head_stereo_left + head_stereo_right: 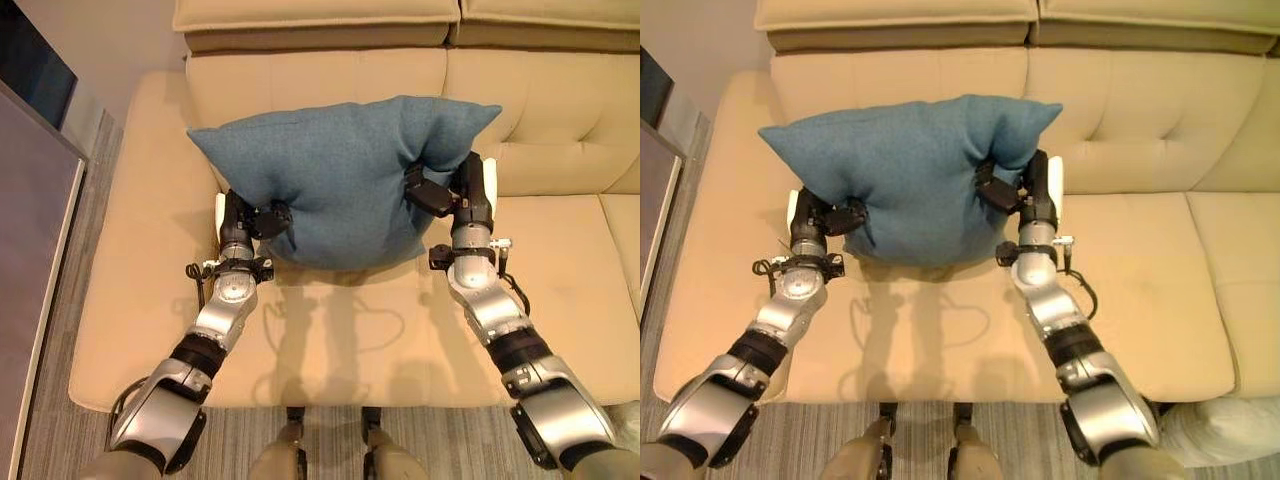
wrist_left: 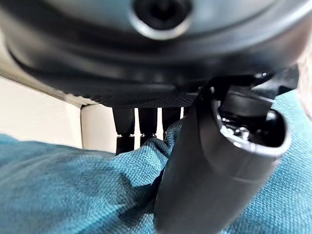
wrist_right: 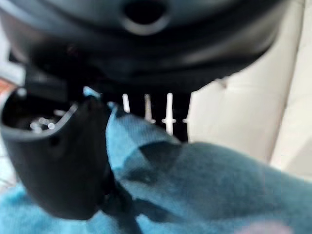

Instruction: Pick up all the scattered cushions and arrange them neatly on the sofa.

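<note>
Cream upholstery fills the scene: a sofa with a broad seat, tufted back cushions and a grey striped floor along its left side. At the far left stands a dark panel with a grey surface below it.

A blue cushion is held up over the seat, in front of the sofa back, between both arms. It sits roughly level, its corners pointing out to either side, and its lower edge hangs just above the seat, casting a shadow there.

The left hand grips the cushion's lower left edge; in the left wrist view the thumb presses into the blue fabric while the fingers curl behind it, pinching the cloth. The right hand clamps the cushion's right side in the same way: in the right wrist view its thumb lies on the fabric and the fingers close behind the fold.

A pale cushion shows at the lower right, on the floor by the sofa.
</note>
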`<state>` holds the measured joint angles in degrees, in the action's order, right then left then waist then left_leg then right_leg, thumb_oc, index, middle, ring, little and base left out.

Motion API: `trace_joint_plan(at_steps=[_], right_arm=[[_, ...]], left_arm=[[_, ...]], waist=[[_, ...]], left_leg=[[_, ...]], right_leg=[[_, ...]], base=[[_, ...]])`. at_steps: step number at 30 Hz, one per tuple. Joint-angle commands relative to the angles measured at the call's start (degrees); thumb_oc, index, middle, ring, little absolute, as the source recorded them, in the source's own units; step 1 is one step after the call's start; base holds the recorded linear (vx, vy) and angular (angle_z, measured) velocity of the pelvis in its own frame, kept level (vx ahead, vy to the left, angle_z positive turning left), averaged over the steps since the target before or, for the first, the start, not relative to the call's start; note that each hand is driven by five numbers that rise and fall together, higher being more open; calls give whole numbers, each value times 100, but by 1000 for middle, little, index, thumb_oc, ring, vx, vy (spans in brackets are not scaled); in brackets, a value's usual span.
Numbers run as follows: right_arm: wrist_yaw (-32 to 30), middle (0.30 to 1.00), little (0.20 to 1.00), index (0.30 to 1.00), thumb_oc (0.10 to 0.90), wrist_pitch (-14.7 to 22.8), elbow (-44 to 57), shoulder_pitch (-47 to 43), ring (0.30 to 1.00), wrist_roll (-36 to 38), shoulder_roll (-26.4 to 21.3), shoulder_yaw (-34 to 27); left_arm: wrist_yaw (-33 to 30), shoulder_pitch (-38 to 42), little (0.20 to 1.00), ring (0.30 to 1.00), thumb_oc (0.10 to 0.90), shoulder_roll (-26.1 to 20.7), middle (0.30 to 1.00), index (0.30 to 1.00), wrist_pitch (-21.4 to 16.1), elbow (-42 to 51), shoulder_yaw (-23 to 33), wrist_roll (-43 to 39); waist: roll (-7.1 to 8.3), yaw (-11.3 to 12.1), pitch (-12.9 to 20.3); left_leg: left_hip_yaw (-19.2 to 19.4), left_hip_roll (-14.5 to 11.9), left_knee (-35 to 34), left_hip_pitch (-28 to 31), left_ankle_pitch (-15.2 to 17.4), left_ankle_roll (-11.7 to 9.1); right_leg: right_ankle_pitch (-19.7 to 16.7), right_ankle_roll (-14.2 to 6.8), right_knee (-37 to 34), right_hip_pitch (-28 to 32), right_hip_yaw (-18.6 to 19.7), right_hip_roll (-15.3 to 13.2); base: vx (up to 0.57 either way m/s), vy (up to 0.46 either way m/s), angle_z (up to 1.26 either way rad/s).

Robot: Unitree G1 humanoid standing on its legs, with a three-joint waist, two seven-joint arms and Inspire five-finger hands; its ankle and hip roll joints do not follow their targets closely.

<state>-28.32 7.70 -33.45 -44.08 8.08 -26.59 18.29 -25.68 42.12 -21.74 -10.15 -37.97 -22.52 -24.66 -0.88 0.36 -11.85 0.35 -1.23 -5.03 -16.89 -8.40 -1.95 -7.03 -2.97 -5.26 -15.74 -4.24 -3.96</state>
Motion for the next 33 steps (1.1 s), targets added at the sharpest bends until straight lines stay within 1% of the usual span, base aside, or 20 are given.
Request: trace_joint_plan(at_steps=[1,6,7,8,9,10,13,15,17,18,20,23,24,25,26,27,30,31,32,33], right_arm=[[-182,300,300,300,400,696,368,-1189,300,-363,54,336],[-228,300,300,300,400,674,-269,-1715,300,-350,-135,626],[-239,524,524,524,549,655,-418,-1819,524,-337,-170,687],[-219,869,869,869,780,633,-542,-1917,869,-346,-212,765],[-219,869,869,869,780,636,-548,-1929,869,-344,-213,767],[-175,900,900,900,800,550,-666,-2017,900,-373,-327,851],[-204,900,900,900,800,467,-752,-2023,900,-438,-463,892],[-204,900,900,900,800,428,-852,-2023,900,-388,-641,835],[-181,900,900,900,800,419,-950,-1994,900,-227,-781,721],[-144,900,900,900,800,406,-994,-1937,900,-69,-913,593],[-94,900,900,900,800,386,-958,-1778,900,78,-1011,405],[-36,900,900,900,800,450,-796,-1369,900,320,-1114,41],[36,900,900,900,800,482,-603,-929,900,419,-1108,-243],[37,900,900,900,800,475,-582,-899,900,415,-1106,-252],[154,900,900,900,800,504,-366,-386,900,453,-1077,-492],[229,900,900,900,800,506,-256,-167,900,435,-1087,-566],[511,900,900,900,800,458,114,684,900,292,-964,-800],[672,900,900,900,800,449,343,1206,900,191,-816,-909],[673,900,900,900,800,442,362,1234,900,187,-815,-915],[774,900,900,900,800,415,485,1514,900,113,-779,-997]], left_arm=[[138,1492,300,300,400,-56,300,300,-1060,240,-549,364],[206,1926,300,300,400,-222,300,300,-1027,-553,-626,182],[234,2015,792,792,728,-264,792,792,-1006,-733,-646,167],[242,2079,900,900,800,-328,900,900,-983,-877,-644,178],[244,2088,900,900,800,-330,900,900,-985,-881,-643,177],[277,2053,900,900,800,-422,900,900,-970,-940,-593,149],[284,1879,900,900,800,-557,900,900,-982,-917,-441,70],[322,1721,900,900,800,-839,900,900,-932,-1083,-245,-9],[405,1588,900,900,800,-1076,900,900,-893,-1248,-17,-152],[481,1406,900,900,800,-1277,900,900,-885,-1327,284,-421],[519,1190,900,900,800,-1423,900,900,-896,-1271,537,-606],[594,725,900,900,800,-1608,900,900,-952,-941,930,-795],[640,314,900,900,800,-1611,900,900,-968,-621,1146,-804],[635,286,900,900,800,-1609,900,900,-962,-599,1149,-797],[698,-111,900,900,800,-1562,900,900,-980,-241,1281,-738],[761,-287,900,900,800,-1487,900,900,-978,-105,1335,-721],[905,-1016,900,900,800,-1143,900,900,-946,322,1494,-613],[980,-1507,900,900,800,-839,900,900,-900,614,1564,-571],[975,-1532,900,900,800,-834,900,900,-892,634,1562,-565],[1059,-1793,900,900,800,-704,900,900,-858,769,1622,-509]], waist=[[123,-18,335],[88,-50,320],[83,-52,324],[79,-57,329],[78,-60,341],[73,-64,324],[83,-65,337],[101,-68,359],[111,-73,365],[120,-86,384],[130,-92,413],[148,-103,464],[166,-102,494],[168,-102,502],[188,-98,529],[195,-101,530],[237,-96,560],[259,-90,552],[259,-88,556],[269,-89,544]], left_leg=[[-138,68,3,-261,261,-186],[-183,104,3,-652,123,-229],[-191,104,3,-702,127,-237],[-195,99,3,-755,109,-245],[-197,102,3,-787,85,-244],[-195,110,3,-798,98,-258],[-184,126,3,-805,78,-269],[-171,130,3,-704,113,-283],[-148,120,3,-592,167,-294],[-112,106,3,-522,178,-299],[-91,100,3,-465,204,-302],[-58,97,3,-362,250,-298],[-45,85,3,-293,279,-290],[-45,85,3,-285,281,-290],[-34,88,3,-193,309,-280],[-27,82,3,-160,315,-278],[-20,72,3,13,360,-262],[-9,60,3,128,382,-248],[-10,60,3,142,386,-248],[-7,53,3,197,392,-245]], right_leg=[[210,-476,164,-173,-89,-185],[177,-451,295,-656,-39,-177],[198,-446,321,-714,-30,-176],[194,-451,329,-762,-19,-180],[172,-452,326,-791,-20,-182],[195,-453,324,-797,-26,-171],[190,-449,317,-803,-2,-164],[218,-436,311,-709,3,-160],[264,-428,307,-605,19,-159],[254,-426,272,-510,22,-166],[256,-417,238,-446,17,-165],[250,-407,153,-312,42,-152],[251,-403,104,-207,47,-154],[250,-403,99,-197,47,-155],[266,-393,82,-95,59,-139],[274,-393,75,-65,52,-141],[314,-392,48,124,36,-135],[342,-389,44,255,19,-135],[343,-390,41,270,19,-135],[364,-387,46,329,17,-131]], base=[[0,0,0],[-9,3,-2],[0,0,0],[0,0,0],[0,0,0],[5,1,-4],[21,-4,0],[43,-10,21],[22,-8,-20],[4,-13,-52],[5,-7,-32],[4,-8,17],[8,-12,7],[15,-23,-12],[0,0,0],[10,-27,6],[14,-35,7],[16,-41,3],[2,-41,-2],[-9,-74,-2]])
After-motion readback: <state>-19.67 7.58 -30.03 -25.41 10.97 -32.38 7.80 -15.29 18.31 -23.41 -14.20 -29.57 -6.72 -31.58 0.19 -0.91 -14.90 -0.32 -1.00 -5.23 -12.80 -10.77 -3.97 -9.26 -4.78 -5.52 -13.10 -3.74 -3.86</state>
